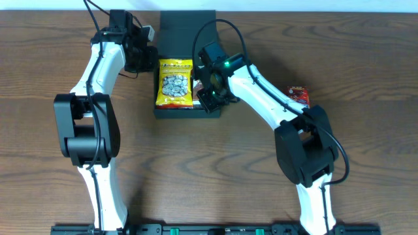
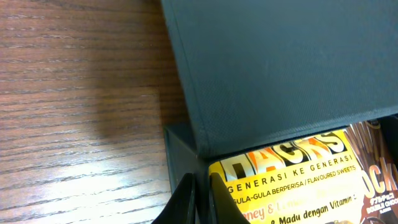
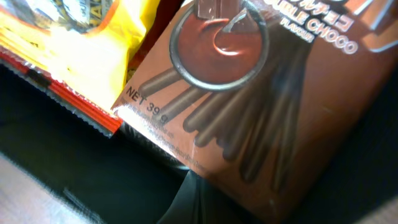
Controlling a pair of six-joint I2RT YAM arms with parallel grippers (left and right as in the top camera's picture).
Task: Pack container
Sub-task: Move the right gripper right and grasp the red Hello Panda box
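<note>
1. Closest to the right wrist lens lies a brown chocolate-stick packet (image 3: 249,106), printed with a swirl of chocolate and dark sticks; it rests tilted inside the container (image 1: 176,112), its lower edge meeting the dark fingers below it.
2. Seen from overhead, the container sits at the far middle of the table (image 1: 366,78), between the two arms; it is dark and rectangular, and its lid (image 1: 187,32) is swung open toward the far edge.
3. Inside it, a yellow packet (image 1: 174,83) fills the left part; the brown packet lies just beside it on the right, and the two overlap in the right wrist view.
4. At the container's left side is the left gripper (image 1: 145,57); its fingers (image 2: 186,199) are drawn narrow and pinch the top of the left wall near the hinged corner, with the lid's underside overhead.
5. Over the container's right part is the right gripper (image 1: 208,94); its jaws are closed tight; whether they nip the brown packet's edge cannot be told.
6. Well apart from the container, a red packet (image 1: 298,95) lies on the table beside the right arm.
</note>
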